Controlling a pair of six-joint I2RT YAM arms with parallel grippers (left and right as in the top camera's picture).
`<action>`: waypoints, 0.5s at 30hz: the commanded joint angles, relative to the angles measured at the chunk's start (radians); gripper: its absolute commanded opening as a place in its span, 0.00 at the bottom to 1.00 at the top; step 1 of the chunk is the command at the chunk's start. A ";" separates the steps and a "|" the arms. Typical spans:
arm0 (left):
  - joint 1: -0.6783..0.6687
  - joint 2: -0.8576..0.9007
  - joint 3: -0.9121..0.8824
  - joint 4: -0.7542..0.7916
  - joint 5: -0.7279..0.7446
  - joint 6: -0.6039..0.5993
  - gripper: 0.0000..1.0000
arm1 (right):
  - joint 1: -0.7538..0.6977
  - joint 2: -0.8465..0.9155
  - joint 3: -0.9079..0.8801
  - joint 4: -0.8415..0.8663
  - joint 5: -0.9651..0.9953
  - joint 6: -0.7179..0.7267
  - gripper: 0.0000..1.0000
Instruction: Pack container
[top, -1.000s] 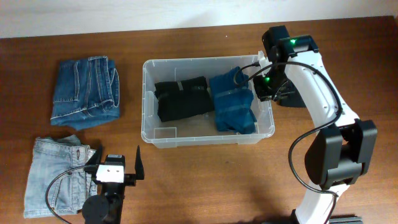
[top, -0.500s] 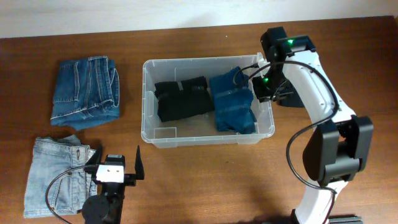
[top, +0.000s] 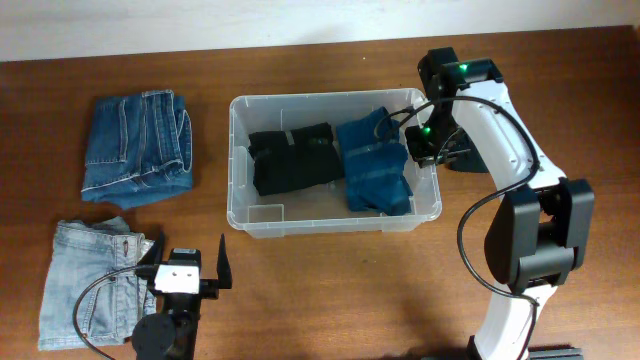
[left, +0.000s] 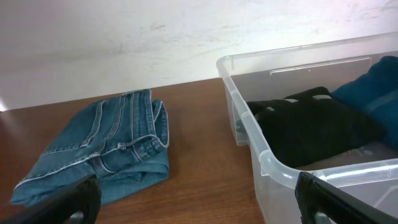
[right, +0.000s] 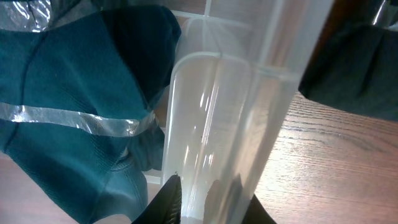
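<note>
Nearest me, at the lower left of the overhead frame, the left pincer (top: 186, 255) is held well above the brown wooden desk (top: 330, 300). Its fingers are spread wide and hold nothing; in its wrist view the two black fingertips sit at opposite bottom corners. Its arm is folded up short behind it, at the very bottom edge. Just beside it, to the left, lies a folded pair of pale blue jeans (top: 85, 290).

Further in, toward the middle of the desk, stands the container (top: 330, 226), a clear tub with its long side facing me. Inside lie a folded black garment (top: 292, 158) on the left and a teal-blue garment (top: 375, 168) on the right, touching each other. Well apart to the left, a darker pair of blue jeans (top: 135, 145) lies folded on the bare wood.

The right arm rises from the lower right, bends at a black elbow and reaches up and inward to the container's right end. There the right pincer (top: 424, 142) is narrowed onto the tub's wall, near the upper right corner. In its wrist view the fingers (right: 171, 198) stand close together with the clear plastic between them. Under that arm a dark shape (top: 466, 158) lies on the desk just outside the rim; I cannot tell what it is.

Beyond the desk's far edge runs a pale wall (top: 200, 25).
</note>
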 joint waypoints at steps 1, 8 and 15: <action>0.002 -0.006 -0.006 0.003 0.007 0.016 0.99 | 0.003 0.015 -0.009 0.010 0.016 -0.035 0.17; 0.002 -0.006 -0.006 0.003 0.007 0.016 1.00 | 0.003 0.015 -0.009 0.032 0.020 -0.077 0.14; 0.002 -0.006 -0.006 0.003 0.007 0.016 1.00 | 0.003 0.015 -0.009 0.049 0.058 -0.093 0.13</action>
